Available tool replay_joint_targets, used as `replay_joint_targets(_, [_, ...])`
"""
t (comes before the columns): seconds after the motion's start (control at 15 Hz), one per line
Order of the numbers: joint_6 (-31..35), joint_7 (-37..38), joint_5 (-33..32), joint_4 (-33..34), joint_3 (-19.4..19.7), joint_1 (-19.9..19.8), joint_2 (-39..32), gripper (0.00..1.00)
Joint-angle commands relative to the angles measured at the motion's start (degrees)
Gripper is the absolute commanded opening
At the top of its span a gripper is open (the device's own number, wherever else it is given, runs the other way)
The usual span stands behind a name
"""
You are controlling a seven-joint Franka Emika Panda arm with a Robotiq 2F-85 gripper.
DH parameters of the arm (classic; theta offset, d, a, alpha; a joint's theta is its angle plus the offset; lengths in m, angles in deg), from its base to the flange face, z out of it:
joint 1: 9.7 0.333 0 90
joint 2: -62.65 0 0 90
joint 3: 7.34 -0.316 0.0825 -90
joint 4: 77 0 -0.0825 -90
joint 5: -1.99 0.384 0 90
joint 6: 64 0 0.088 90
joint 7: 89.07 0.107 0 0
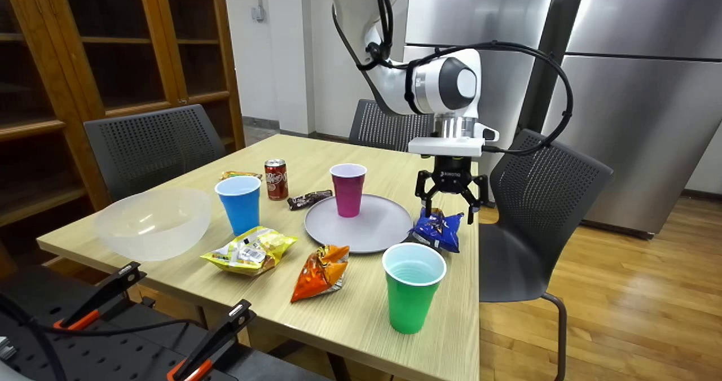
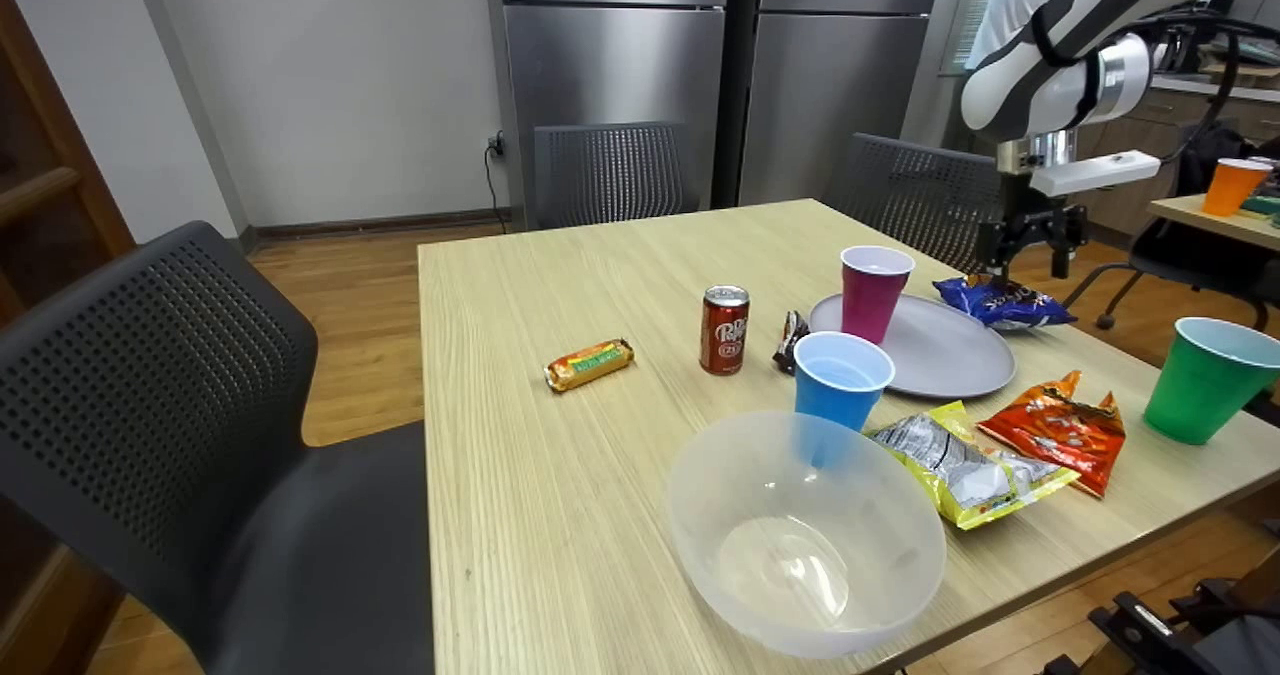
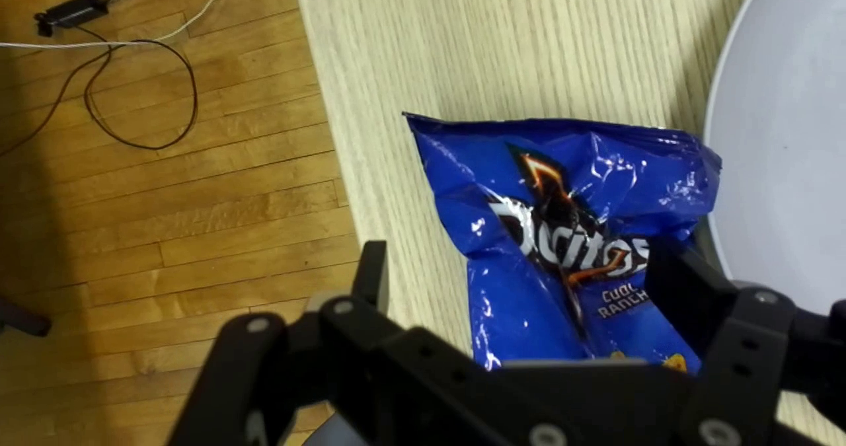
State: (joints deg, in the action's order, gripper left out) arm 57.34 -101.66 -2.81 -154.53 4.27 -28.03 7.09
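Note:
My gripper (image 1: 449, 214) is open and points down over a blue Doritos bag (image 1: 440, 233) near the table's edge. The bag also shows in an exterior view (image 2: 1005, 305) and in the wrist view (image 3: 542, 188), lying flat with its printed face up. In the wrist view, one finger overlaps the bag's right side and the other is left of it, by the table edge. I cannot tell whether a finger touches the bag. A grey plate (image 1: 389, 228) lies beside the bag, and a magenta cup (image 1: 348, 195) stands upright on it.
A green cup (image 1: 413, 290), an orange bag (image 1: 321, 272) and a yellow bag (image 1: 248, 251) lie near the front. A blue cup (image 1: 240, 206), a clear bowl (image 2: 800, 555), a soda can (image 2: 724, 330), a dark bar (image 1: 309, 199) and a gold-wrapped bar (image 2: 590, 364) are farther off. Chairs surround the table.

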Motion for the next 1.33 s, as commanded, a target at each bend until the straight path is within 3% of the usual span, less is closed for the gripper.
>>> replay_joint_targets(0.0, [-2.47, -2.02, -1.76, 3.47, -1.12, -0.25, -1.62, 1.0])
replay_joint_targets(0.33, [-3.02, -2.7, -1.83, 4.65, -1.58, -0.18, -2.34, 1.0])
replay_joint_targets(0.4, [-3.11, -2.78, -1.87, 4.91, -1.55, -0.18, -2.55, 0.75])
replay_joint_targets(0.47, [-3.17, -2.97, -1.89, 5.13, -1.55, -0.21, -2.71, 0.74])
replay_joint_targets(1.07, [-2.75, -2.58, -2.12, 5.16, -1.28, -0.27, -2.78, 0.05])
replay_joint_targets(1.13, [-2.73, -2.55, -2.1, 5.1, -1.28, -0.29, -2.73, 0.0])
replay_joint_targets(1.27, [-2.67, -2.53, -2.07, 4.96, -1.28, -0.32, -2.65, 0.0])
